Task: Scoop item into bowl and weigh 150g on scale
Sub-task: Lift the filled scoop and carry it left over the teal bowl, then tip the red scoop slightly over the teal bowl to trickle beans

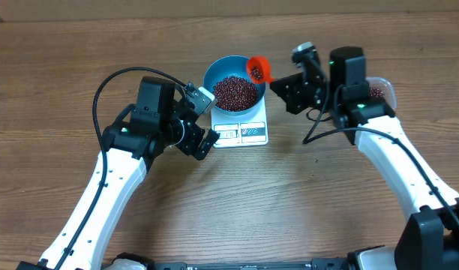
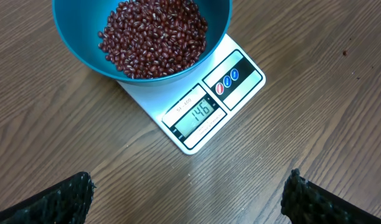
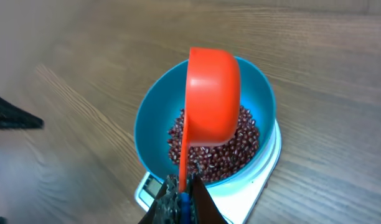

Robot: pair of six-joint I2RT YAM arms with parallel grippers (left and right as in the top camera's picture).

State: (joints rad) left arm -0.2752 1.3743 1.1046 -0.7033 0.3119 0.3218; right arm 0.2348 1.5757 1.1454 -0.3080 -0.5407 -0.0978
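Beans [image 1: 235,91] in bowl [image 1: 211,75] on scale [image 1: 244,133] | scoop [image 1: 258,69] clamped by right gripper [image 3: 183,200], tipped at 2 o'clock to pour | left gripper [image 2: 189,200] released

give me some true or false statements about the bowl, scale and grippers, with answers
1. The bowl sits on the scale. True.
2. The scale reads 150. False: it reads 146.
3. The left gripper is open. True.
4. The bowl is empty. False: it holds beans.
5. The right gripper is shut on the scoop handle. True.
6. The scoop is blue. False: it is orange.
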